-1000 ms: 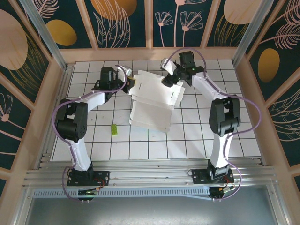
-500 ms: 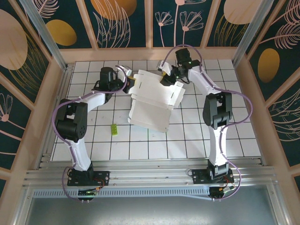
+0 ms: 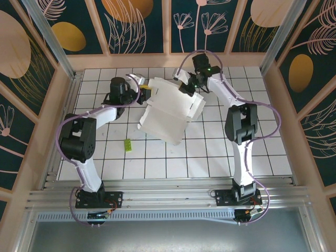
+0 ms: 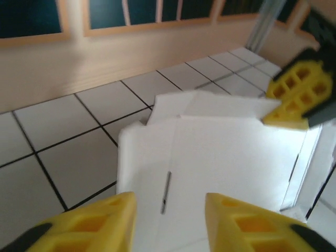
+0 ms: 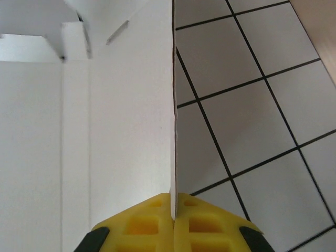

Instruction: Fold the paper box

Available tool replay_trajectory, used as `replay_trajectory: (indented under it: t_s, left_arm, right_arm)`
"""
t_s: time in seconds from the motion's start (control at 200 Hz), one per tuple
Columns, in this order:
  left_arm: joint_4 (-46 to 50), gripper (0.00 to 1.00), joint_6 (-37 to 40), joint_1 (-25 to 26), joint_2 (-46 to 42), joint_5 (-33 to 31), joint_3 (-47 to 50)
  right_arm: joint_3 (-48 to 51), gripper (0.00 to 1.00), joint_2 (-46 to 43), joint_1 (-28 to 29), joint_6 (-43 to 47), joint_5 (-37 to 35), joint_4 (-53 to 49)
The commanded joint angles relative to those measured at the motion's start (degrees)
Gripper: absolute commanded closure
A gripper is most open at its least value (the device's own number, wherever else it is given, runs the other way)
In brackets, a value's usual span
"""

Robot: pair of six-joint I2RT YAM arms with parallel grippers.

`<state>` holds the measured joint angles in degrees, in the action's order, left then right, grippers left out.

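I have the paper box (image 3: 167,113) in the upper middle of the top view, white face up. It looks partly lifted off the tiled table (image 3: 220,157) and slants down toward the frame's centre. My right claw (image 3: 185,86) sits at its upper right corner. In the right wrist view that claw (image 5: 172,205) is clamped on the card's thin edge, with the sheet standing on end and running straight up the frame from between the yellow pads. I judge this grip is meant to raise the side panel upright along its crease.

My left claw (image 3: 143,95) is at the box's upper left edge. In the left wrist view its fingers (image 4: 100,223) stand apart along the bottom of the frame. A white panel with a narrow slit (image 4: 165,191) lies in the gap, and I cannot tell whether either finger touches the card. I read it as posed to brace the opposite side so the sheet doesn't swing when the right lifts. The fold looks early, since no cyan face shows. The yellow-green scrap (image 3: 127,145) lies well apart, toward the lower left.
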<state>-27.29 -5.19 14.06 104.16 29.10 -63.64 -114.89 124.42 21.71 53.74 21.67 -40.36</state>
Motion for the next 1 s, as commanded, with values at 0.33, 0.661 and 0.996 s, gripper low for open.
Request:
replay_trajectory:
  t_s: [0.33,0.661,0.996]
  left_arm:
    - [11.74,0.43,-49.41,-0.18,-8.27,-5.73,2.62]
    - [-3.46,0.58,-72.89,0.08,0.09,5.39,1.31]
    - [-14.16,0.59,-85.35,0.72,7.81,6.06,0.0]
  right_arm:
    - [30.37,0.99,-13.18,11.12,13.14,-39.48,34.61]
    - [43.03,0.98,-15.88,14.3,19.84,-45.17,52.86]
    - [46.06,0.97,-16.01,16.05,24.64,-47.8,62.52]
